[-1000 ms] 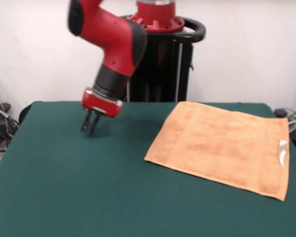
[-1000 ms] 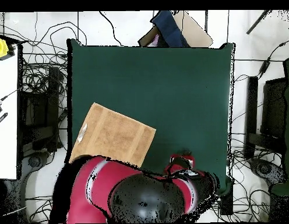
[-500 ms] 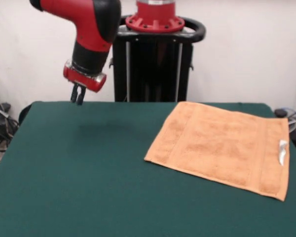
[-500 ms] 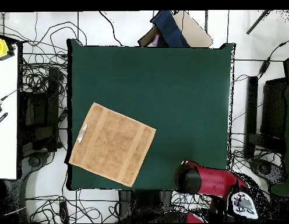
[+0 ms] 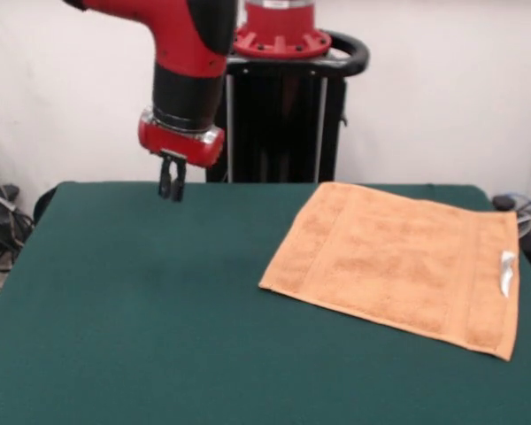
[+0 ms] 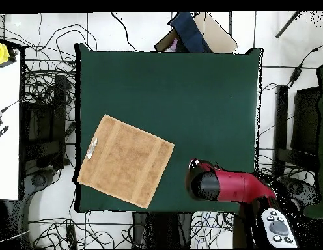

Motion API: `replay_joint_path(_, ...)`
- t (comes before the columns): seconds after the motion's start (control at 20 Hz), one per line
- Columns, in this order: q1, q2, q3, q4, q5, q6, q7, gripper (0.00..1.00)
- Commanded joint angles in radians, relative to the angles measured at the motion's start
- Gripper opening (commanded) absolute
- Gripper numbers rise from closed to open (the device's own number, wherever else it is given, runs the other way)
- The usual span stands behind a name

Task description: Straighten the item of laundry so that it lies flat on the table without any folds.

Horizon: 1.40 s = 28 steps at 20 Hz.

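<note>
The item of laundry (image 5: 398, 262), an orange-tan towel, lies spread flat on the right part of the green table (image 5: 124, 319), at a slant to its edges. No fold shows in it. A white tag (image 5: 506, 273) sits near its right border. In the overhead view the towel (image 6: 125, 161) lies at the table's (image 6: 190, 97) lower left corner. My gripper (image 5: 171, 189) hangs in the air above the table's far left part, well clear of the towel, shut on nothing. From above, the red arm (image 6: 223, 185) hides it.
Cables cover the floor on both sides of the table (image 6: 43, 104). A white bench (image 6: 6, 130) stands at the overhead view's left edge. A blue and tan object (image 6: 190, 32) lies beyond the table's top edge.
The gripper rose from just above the table's far left part and swung up and away. It now hangs further right than half a second ago. The towel has not moved.
</note>
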Motion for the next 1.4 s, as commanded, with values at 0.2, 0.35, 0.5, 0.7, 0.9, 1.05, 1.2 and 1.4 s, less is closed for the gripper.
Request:
replay_joint_path(0.2, 0.008, -0.073, 0.214, -0.009, 0.042, 0.122, -0.062, 0.0)
replay_joint_path(0.35, -0.013, -0.085, 0.237, -0.015, 0.05, 0.156, -0.076, 0.0)
replay_joint_path(0.5, -0.026, -0.038, 0.268, 0.001, 0.076, 0.126, -0.02, 0.0)
replay_joint_path(0.7, 0.088, 0.038, 0.24, 0.001, 0.141, 0.067, 0.142, 0.0)
replay_joint_path(0.9, 0.234, 0.126, 0.142, -0.029, 0.183, -0.046, 0.265, 0.0)
replay_joint_path(1.05, 0.338, 0.2, 0.053, -0.072, 0.203, -0.1, 0.304, 0.0)
replay_joint_path(1.2, 0.393, 0.266, 0.017, -0.083, 0.243, -0.144, 0.307, 0.0)
replay_joint_path(1.4, 0.467, 0.317, -0.054, -0.065, 0.286, -0.214, 0.309, 0.0)
